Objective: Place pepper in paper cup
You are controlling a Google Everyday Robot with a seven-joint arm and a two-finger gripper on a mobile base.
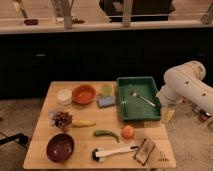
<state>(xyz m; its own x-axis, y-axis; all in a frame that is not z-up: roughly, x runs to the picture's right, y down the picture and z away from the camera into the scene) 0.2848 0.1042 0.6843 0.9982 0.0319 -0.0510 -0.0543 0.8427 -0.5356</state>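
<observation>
Approach step: pepper (106,133) ungrasped on surface (107,120), well left of jaws. Jaws off right edge, spread or pressed cannot tell. Farther left, paper cup (64,96). Next: reach left, descend onto pepper.

"Dim in here, isn't it?"
"Warm light from overhead falls on the worktop (150,129). The wall behind is nearly black."
"Any shadows?"
"Soft ones, close under each thing. The white arm (187,82) catches most light. Its tool (168,114) hangs shaded beside the tray's (139,79) right edge."
</observation>
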